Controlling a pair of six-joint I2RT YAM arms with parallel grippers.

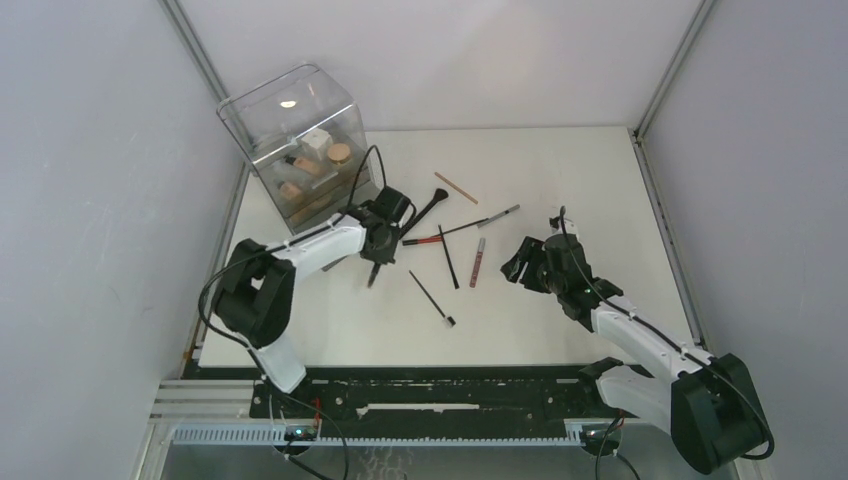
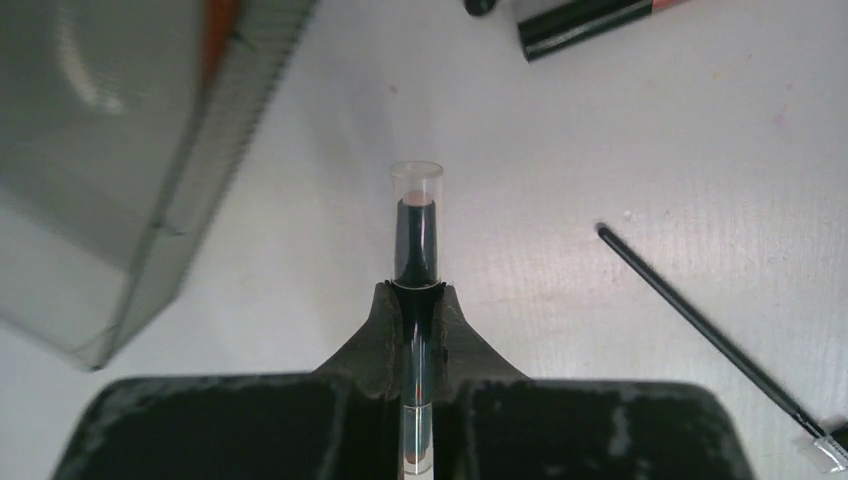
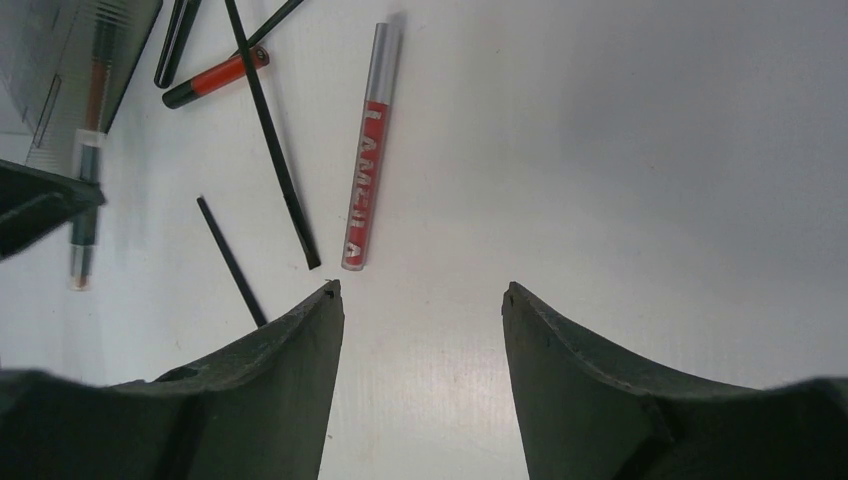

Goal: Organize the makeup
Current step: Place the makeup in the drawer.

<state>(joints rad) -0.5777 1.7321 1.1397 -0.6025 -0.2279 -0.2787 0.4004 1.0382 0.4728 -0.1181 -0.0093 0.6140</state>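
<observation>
The clear plastic box [image 1: 262, 112] stands at the far left corner of the worktop [image 1: 560, 170], and through its walls several cosmetics show: a white cube box [image 1: 317, 140] near the top, a round tan compact [image 1: 340, 153] just beside it, and small beige bottles [image 1: 297, 165] lower down towards the left; which tier each one sits in cannot be made out. Just in front of the box, the left claw [image 2: 416, 300] is closed tight on a slim pencil [image 2: 417, 225] with a clear cap, the capped end sticking out past the fingertips above the bare worktop, beside the box's near corner. The rest of the makeup lies loose in the middle of the worktop: a red-and-black lip tube [image 3: 215, 78], a red lip gloss tube [image 3: 365, 150] with a silver cap, a thin black brush [image 3: 270, 130] lying just beside the gloss tube, and a second thin black wand [image 1: 432, 298] nearer the arms, apart from the others. A black brush with a fuller head [image 1: 428, 210] lies farther back, near the box. The right claw [image 3: 420, 300] hovers to the right of this scatter with its fingers spread wide and nothing between them, the lower end of the gloss tube lying just beyond its fingertips
</observation>
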